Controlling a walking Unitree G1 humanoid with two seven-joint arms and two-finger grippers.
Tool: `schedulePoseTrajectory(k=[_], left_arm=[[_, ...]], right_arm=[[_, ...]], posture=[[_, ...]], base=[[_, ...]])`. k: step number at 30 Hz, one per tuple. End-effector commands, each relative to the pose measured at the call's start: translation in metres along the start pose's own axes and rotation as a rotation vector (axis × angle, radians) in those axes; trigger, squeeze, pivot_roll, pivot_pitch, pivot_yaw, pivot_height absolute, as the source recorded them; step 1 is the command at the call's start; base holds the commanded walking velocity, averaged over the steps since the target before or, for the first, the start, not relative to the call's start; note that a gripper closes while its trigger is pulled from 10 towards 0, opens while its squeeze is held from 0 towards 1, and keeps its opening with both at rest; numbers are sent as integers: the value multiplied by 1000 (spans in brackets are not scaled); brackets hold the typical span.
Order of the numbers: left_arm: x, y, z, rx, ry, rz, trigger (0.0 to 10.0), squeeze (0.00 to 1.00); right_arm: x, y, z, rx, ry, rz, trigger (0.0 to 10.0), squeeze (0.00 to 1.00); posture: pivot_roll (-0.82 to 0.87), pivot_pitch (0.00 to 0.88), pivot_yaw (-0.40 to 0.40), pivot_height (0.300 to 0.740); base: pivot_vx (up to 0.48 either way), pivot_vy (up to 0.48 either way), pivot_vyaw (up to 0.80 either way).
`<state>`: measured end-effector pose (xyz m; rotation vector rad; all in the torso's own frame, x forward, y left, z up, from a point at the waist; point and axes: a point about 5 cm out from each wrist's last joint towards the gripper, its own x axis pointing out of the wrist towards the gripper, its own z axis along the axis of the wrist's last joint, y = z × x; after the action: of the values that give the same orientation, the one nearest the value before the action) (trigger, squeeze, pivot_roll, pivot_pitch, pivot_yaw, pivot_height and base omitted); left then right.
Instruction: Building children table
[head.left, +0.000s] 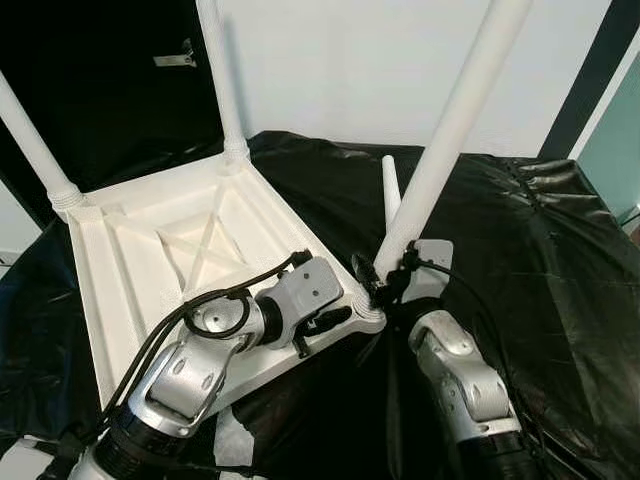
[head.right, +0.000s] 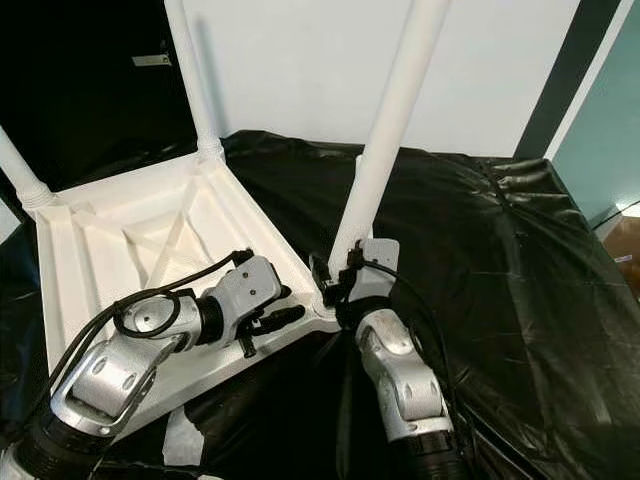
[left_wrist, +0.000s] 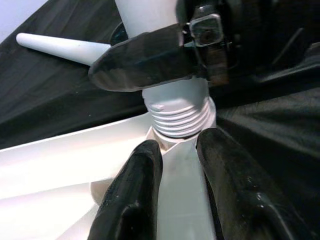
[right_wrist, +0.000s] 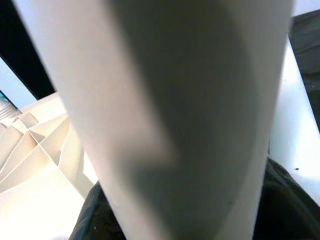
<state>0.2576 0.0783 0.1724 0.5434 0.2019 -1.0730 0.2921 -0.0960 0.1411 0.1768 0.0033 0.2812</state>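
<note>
An upturned white table (head.left: 150, 260) lies on a black sheet (head.left: 520, 250). The right claw (head.left: 385, 280) grips a leg (head.left: 450, 140) at its corner; the left claw (head.left: 325, 325), slightly open, rests against that corner.

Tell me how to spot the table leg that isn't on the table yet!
Find the white tabletop lying upside down on the black sheet. Three legs stand up from its corners. Just past the corner where both grippers meet, the loose leg lies on the sheet, the one leg joined to nothing.
</note>
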Motion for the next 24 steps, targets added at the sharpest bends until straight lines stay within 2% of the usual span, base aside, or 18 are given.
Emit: schedulePoseTrajectory(k=[1,8,10,12,13,16,21,24], left_arm=[[0,7,-2,-9,17,103,10000,0],[2,12,-1,-10,15,134,10000,0],[3,16,0,-15,14,154,10000,0],[3,17,1,-16,13,158,10000,0],[3,18,1,-16,14,164,10000,0],[4,22,1,-14,14,182,10000,0],[4,30,2,-11,3,220,10000,0],[5,35,2,-3,-2,245,10000,0]], right_arm=[[-2,-7,-17,1,93,-39,10000,0],[-2,-17,-26,9,147,-95,10000,0],[-3,-26,-30,55,165,-142,10000,0],[-4,-29,-31,63,170,-153,10000,0],[-4,-28,-32,34,174,-138,10000,0],[-5,-20,-37,-125,187,-59,10000,0],[-8,-10,-45,-214,221,42,10000,0],[-8,-7,-48,-227,232,70,10000,0]], posture=[[17,0,-12,740],[14,0,-11,740],[12,0,-8,740],[12,0,-8,740],[8,0,-6,740],[8,0,-5,740],[7,0,-7,740],[8,0,-10,740]], base=[[0,0,0],[0,0,0],[0,0,0],[0,0,0],[0,0,0],[0,0,0],[0,0,0],[0,0,0]])
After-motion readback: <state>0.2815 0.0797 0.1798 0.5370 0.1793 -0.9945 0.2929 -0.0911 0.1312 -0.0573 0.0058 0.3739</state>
